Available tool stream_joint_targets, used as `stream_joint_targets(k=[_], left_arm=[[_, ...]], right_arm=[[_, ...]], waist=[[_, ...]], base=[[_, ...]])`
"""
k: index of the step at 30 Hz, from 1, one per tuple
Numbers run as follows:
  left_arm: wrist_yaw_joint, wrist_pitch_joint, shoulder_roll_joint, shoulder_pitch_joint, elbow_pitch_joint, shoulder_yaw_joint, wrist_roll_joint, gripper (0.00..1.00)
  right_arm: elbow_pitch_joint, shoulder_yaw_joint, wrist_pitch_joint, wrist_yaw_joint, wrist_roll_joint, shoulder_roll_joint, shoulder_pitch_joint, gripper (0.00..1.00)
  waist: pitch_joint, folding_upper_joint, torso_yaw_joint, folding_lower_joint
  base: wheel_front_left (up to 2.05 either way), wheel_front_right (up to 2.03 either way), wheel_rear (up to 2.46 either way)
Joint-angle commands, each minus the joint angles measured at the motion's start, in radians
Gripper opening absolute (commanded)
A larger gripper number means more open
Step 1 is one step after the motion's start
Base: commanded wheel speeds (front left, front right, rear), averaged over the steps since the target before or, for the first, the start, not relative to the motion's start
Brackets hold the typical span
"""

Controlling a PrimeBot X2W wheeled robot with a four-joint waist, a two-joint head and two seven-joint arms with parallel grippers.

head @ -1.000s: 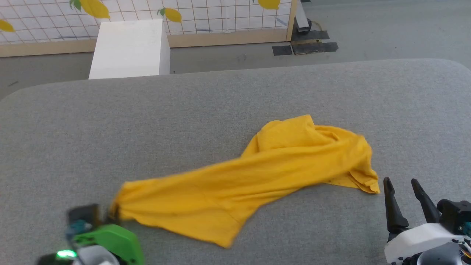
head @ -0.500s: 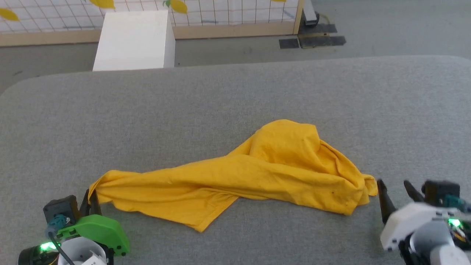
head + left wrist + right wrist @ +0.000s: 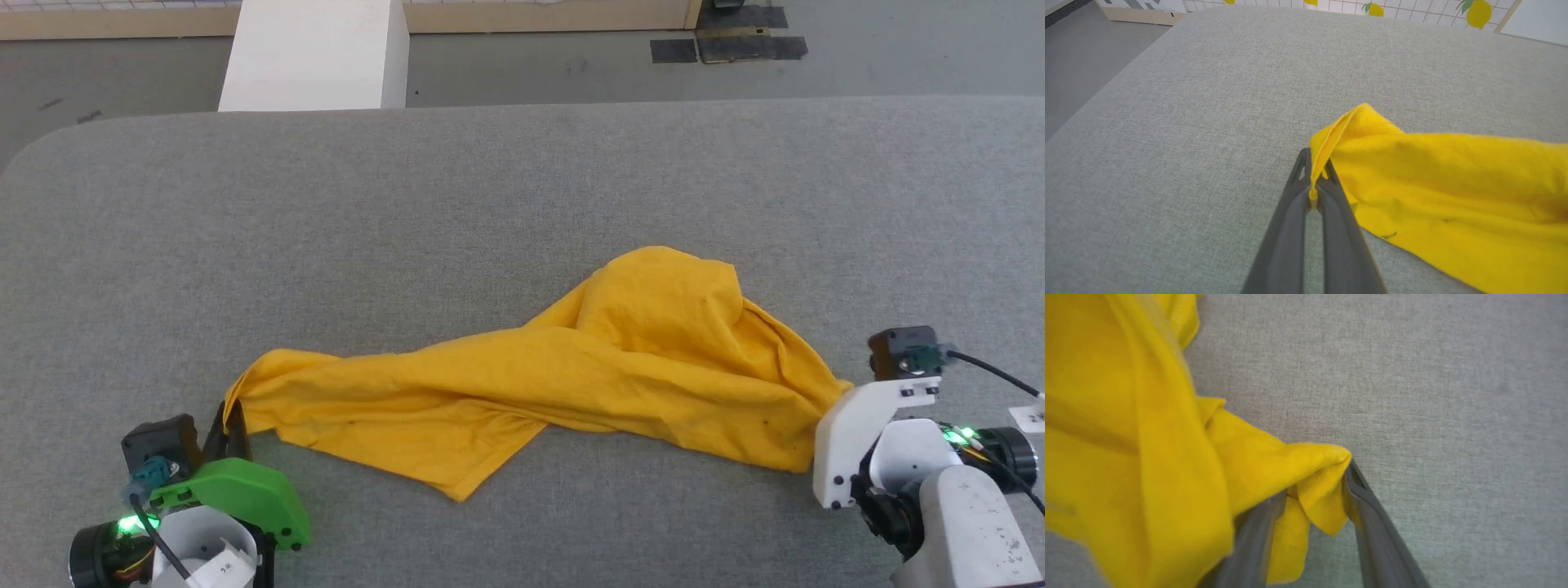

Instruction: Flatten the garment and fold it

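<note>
From the head, the garment lies on the near half of the surface, long axis running across it, one narrow end pointing at the left pincer. In the left wrist view that pincer is pinched tight on a folded cloth edge. In the right wrist view the right pincer straddles a bunched corner, fingers apart; whether it grips I cannot tell.

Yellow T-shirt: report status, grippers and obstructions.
Left gripper shut on bright yellow cotton T-shirt left end. Right gripper straddling right-end fold, grip unconfirmed. Shirt bunched, unflattened, on grey fabric table. No obstruction seen.
</note>
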Motion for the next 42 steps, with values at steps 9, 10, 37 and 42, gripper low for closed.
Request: stream_joint_targets(k=[9,10,37,42], left_arm=[[-0.017,-0.07,0.016,-0.026,-0.032,0.023,-0.026,0.0],[-0.019,-0.079,0.016,-0.027,-0.045,0.03,-0.034,0.0],[-0.14,0.218,0.129,-0.442,-0.375,0.045,-0.295,0.0],[-0.129,0.22,0.148,-0.711,-0.259,0.051,-0.287,0.0]], right_arm=[[-0.228,-0.121,-0.108,-0.002,0.09,0.001,0.083,0.0],[-0.267,-0.143,-0.115,-0.002,0.098,0.003,0.095,0.0],[-0.612,-0.092,0.276,-0.002,0.278,-0.26,-0.263,0.0],[-0.47,0.027,0.292,-0.002,0.219,-0.321,-0.54,0.0]], waist=[[-0.082,0.0,-0.01,0.0],[-0.091,0.0,-0.012,0.0],[-0.016,0.0,-0.065,0.0],[0.124,0.0,-0.07,0.0]], base=[[0.0,0.0,0.0],[0.0,0.0,0.0],[0.0,0.0,0.0],[0.0,0.0,0.0]])
